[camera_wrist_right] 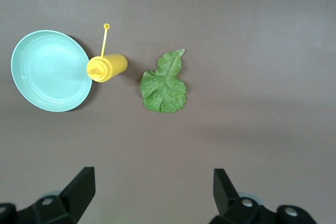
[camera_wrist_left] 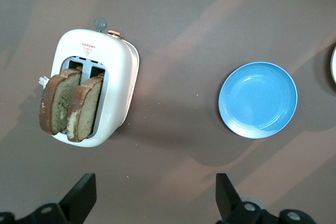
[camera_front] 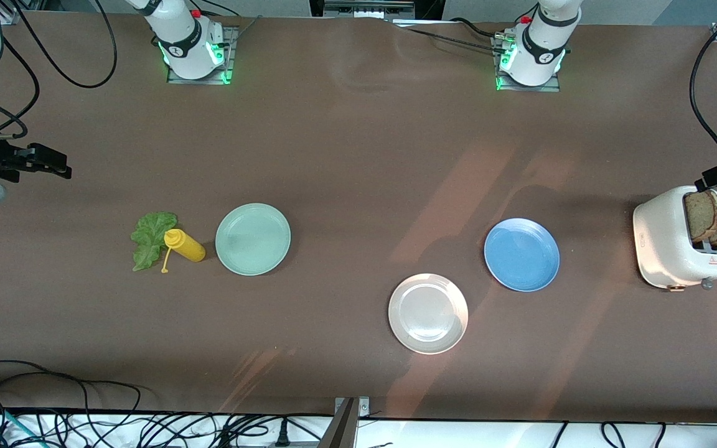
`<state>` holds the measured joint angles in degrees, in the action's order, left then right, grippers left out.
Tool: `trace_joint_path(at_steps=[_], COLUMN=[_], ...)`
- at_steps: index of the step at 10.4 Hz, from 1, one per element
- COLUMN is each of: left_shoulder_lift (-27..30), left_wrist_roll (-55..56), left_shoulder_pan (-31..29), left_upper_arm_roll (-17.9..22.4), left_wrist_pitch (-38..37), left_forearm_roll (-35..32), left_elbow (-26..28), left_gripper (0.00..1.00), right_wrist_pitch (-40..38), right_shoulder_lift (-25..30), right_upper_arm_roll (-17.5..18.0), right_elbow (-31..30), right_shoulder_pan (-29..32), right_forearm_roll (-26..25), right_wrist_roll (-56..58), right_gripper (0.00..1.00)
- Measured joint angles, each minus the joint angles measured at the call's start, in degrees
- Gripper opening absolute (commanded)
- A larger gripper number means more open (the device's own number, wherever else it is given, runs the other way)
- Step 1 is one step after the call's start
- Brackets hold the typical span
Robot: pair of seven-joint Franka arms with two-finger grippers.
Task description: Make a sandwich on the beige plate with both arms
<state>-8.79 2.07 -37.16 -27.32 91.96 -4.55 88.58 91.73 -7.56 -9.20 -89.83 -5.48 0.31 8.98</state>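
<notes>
the beige plate (camera_front: 428,313) is seen lying flat on the brown tabletop (camera_front: 346,155), and nothing is carried on it. taking this plate as the centre of a clock face in the front view, the blue plate (camera_front: 521,254) is found at about two o'clock, just beside it but apart, and the mint-green plate (camera_front: 253,239) at about ten o'clock, well apart, toward the right arm's end.

no sandwich is assembled yet. two bread slices (camera_front: 714,216) are held upright in the slots of a white toaster (camera_front: 676,249) at the left arm's end of the tabletop, at about three o'clock from the blue plate. a lettuce leaf (camera_front: 150,239) is laid flat on the tabletop at about nine o'clock from the mint-green plate, and a yellow squeeze bottle (camera_front: 185,245) is standing upright between leaf and plate, its tip overlapping the leaf in the front view.

the left claw (camera_wrist_left: 156,195) is held high over the tabletop beside the toaster, its fingers spread wide and nothing gripped. the right claw (camera_wrist_right: 154,192) is held high over the tabletop near the lettuce leaf, likewise spread wide and empty.
</notes>
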Motion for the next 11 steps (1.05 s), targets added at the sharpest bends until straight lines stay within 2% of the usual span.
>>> trace_joint_path(at_steps=[3, 11], left_shoulder_lift=[0.1, 0.1], left_wrist_roll=[0.0, 0.9], left_shoulder_pan=[0.1, 0.1], left_upper_arm_roll=[-0.5, -1.7], left_wrist_pitch=[0.0, 0.0], left_forearm_roll=[2.2, 2.3], left_elbow=[0.0, 0.0], left_gripper=[1.0, 1.0], right_wrist_pitch=[0.0, 0.0], right_shoulder_lift=[0.0, 0.0], right_upper_arm_roll=[0.0, -0.1], right_elbow=[0.0, 0.0], right_shoulder_pan=[0.0, 0.1], right_forearm_roll=[0.0, 0.0], right_wrist_roll=[0.0, 0.0], right_gripper=[1.0, 1.0])
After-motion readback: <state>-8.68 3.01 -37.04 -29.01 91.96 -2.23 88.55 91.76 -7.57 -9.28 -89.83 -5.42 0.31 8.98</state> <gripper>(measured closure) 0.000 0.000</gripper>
